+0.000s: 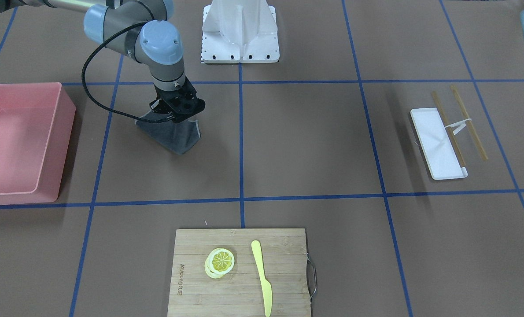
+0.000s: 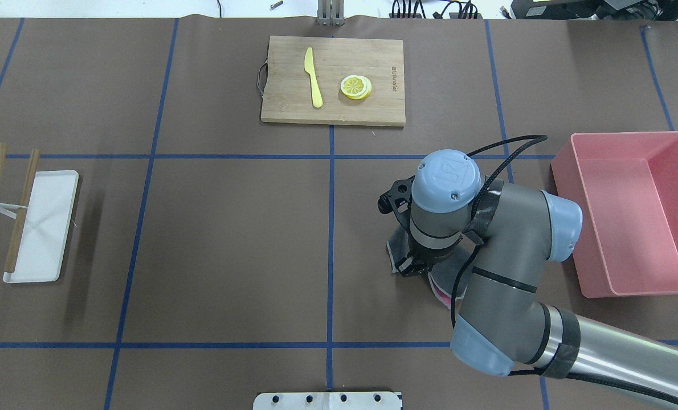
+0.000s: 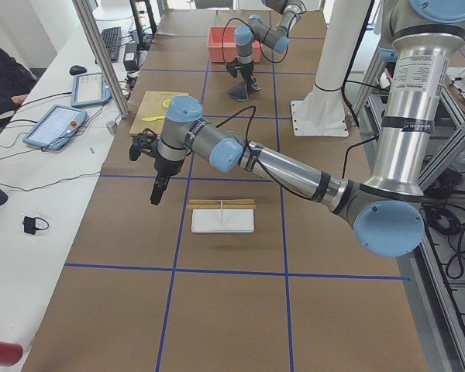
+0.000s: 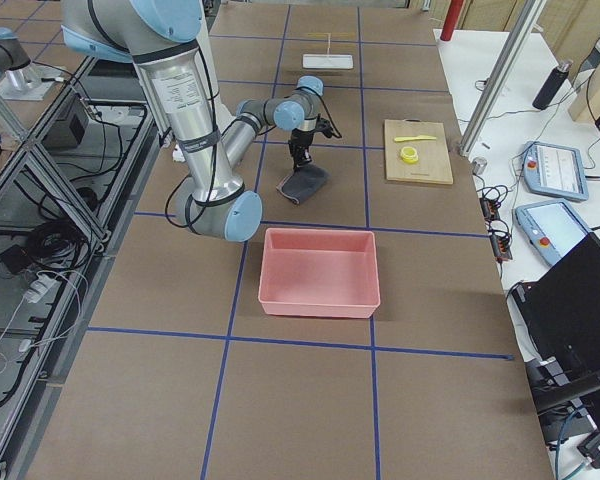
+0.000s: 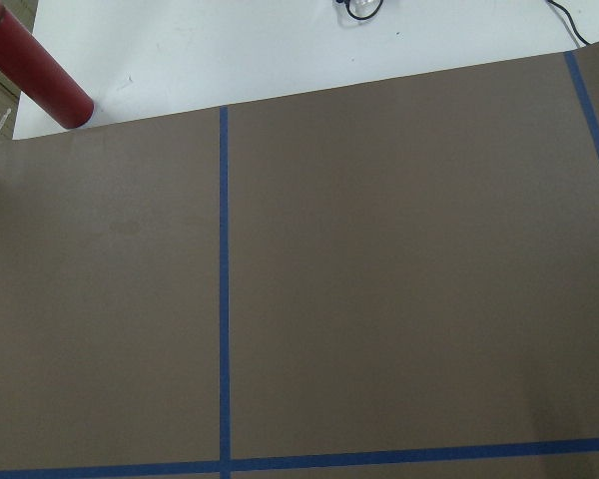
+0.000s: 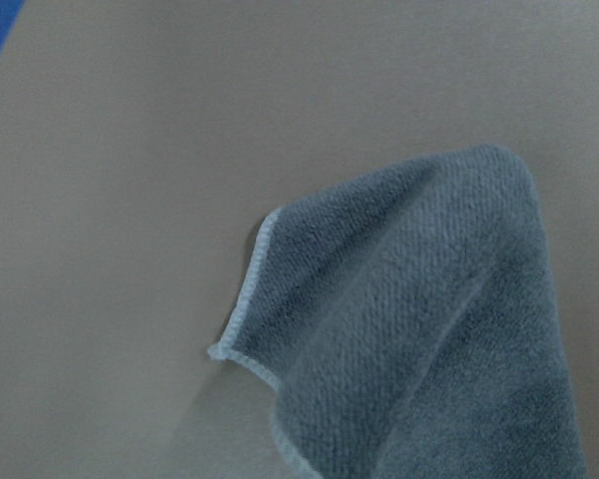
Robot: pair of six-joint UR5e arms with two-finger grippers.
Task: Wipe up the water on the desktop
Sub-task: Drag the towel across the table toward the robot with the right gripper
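The desktop (image 1: pixel 306 141) is a matte brown surface with blue tape lines; I make out no water on it. My right gripper (image 1: pixel 174 119) points down and is shut on a dark grey cloth (image 1: pixel 176 137), whose lower part rests on the desktop. The cloth also shows in the overhead view (image 2: pixel 397 250) and hangs in the right wrist view (image 6: pixel 429 329). My left gripper (image 3: pixel 156 194) shows only in the exterior left view, above the desktop near the white tray; I cannot tell whether it is open or shut.
A pink bin (image 1: pixel 20 141) stands beside the cloth. A bamboo cutting board (image 1: pixel 200 286) holds lemon slices (image 1: pixel 220 262) and a yellow knife (image 1: pixel 262 277). A white tray (image 1: pixel 438 143) with chopsticks (image 1: pixel 469 123) lies on the far side. The white robot base (image 1: pixel 240 31) is at the back.
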